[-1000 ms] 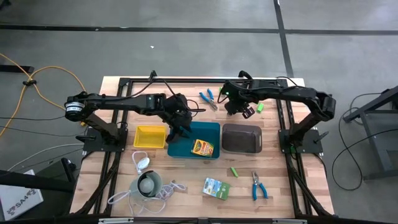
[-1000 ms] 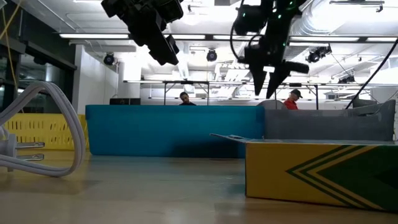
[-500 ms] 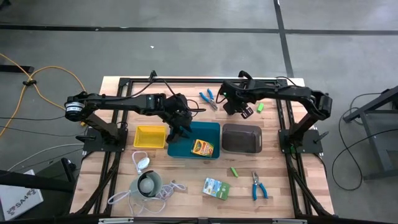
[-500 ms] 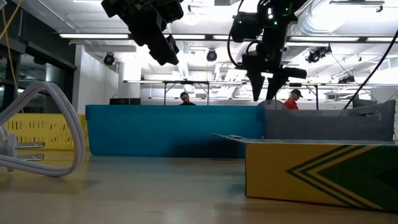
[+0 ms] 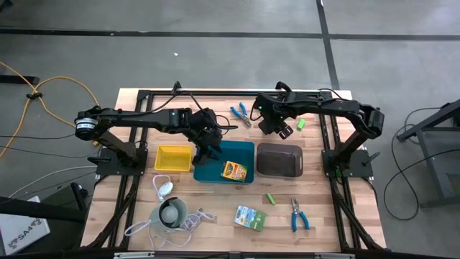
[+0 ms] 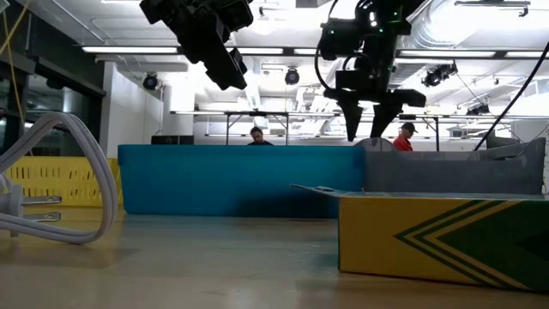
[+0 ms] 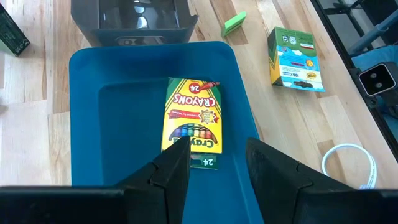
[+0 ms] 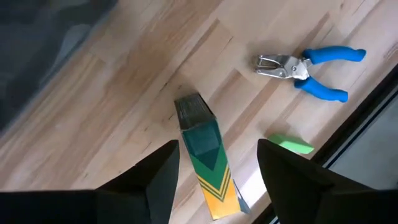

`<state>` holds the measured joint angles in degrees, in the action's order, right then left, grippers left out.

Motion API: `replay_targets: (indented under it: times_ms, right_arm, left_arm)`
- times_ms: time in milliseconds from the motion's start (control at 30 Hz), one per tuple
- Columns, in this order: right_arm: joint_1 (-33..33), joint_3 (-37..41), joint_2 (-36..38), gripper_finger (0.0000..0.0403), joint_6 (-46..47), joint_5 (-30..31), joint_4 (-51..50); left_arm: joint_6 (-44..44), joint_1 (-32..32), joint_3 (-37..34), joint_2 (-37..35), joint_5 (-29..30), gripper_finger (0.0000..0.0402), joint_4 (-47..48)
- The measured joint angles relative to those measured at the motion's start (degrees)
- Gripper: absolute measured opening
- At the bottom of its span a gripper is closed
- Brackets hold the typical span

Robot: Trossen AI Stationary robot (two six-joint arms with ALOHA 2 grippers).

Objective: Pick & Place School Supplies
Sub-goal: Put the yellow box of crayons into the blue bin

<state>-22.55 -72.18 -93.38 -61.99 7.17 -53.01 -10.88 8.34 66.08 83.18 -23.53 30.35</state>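
A crayon box [image 7: 194, 115] lies in the tray [image 7: 93, 124] under the left end effector [image 7: 217, 163]. Under the right end effector [image 8: 217, 163], a second crayon box [image 8: 208, 158] rests on the surface [image 8: 124, 112], with a hole punch [image 8: 308, 65] just beyond.

Cut off at the low view's right edge: the yellow-and-green crayon box [image 6: 446, 233]. Hidden behind the teal tray [image 6: 240, 180] wall there: whatever lies inside. Cropped by the left wrist view's edge: the dark grey tray [image 7: 130, 22] and a dark box [image 7: 12, 34]. Too small to read from above: print on the green-and-white pack [image 5: 250, 216]. Lost under the right tool [image 8: 214, 168]: the crayon box's [image 8: 205, 155] near end.
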Motion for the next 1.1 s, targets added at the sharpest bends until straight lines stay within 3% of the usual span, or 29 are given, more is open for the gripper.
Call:
replay_targets:
  times_ms: [533,1100]
  right_arm:
    - [-4.8,0.0,0.01,0.0208,-1.38,-6.04,0.13]
    - [-6.03,0.02,-5.53,0.0208,-5.61,-4.6,2.2]
  left_arm:
    - [-0.25,0.0,0.0,0.0,0.0,0.015,-0.24]
    - [-0.01,0.0,0.0,0.02,0.0,0.015,-0.92]
